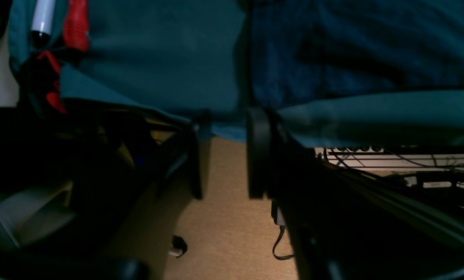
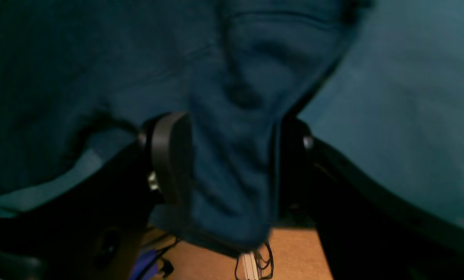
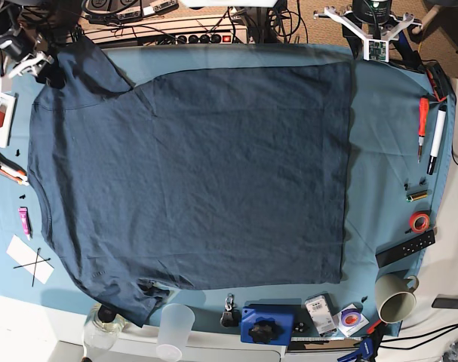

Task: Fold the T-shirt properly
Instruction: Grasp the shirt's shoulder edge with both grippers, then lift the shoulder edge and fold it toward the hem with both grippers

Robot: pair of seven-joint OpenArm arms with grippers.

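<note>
The dark navy T-shirt [image 3: 191,173] lies spread flat on the teal table cloth [image 3: 387,151], collar side to the left, hem to the right. My right gripper [image 3: 40,64] is at the back left by the far sleeve. In the right wrist view its fingers [image 2: 169,155] stand wide apart with a bunch of T-shirt [image 2: 232,77] fabric hanging between them; the right gripper [image 2: 232,163] is open. My left gripper [image 3: 372,41] is at the back right edge, near the hem corner. In the left wrist view it [image 1: 228,155] is open and empty, with the T-shirt [image 1: 352,50] edge just ahead.
A red screwdriver [image 3: 422,117], a pen [image 3: 436,139], a tape roll [image 3: 419,221] and a mug [image 3: 394,302] lie along the right edge. A plastic cup [image 3: 176,328] and a blue knob block [image 3: 266,324] stand at the front edge. A power strip [image 3: 191,36] lies behind the table.
</note>
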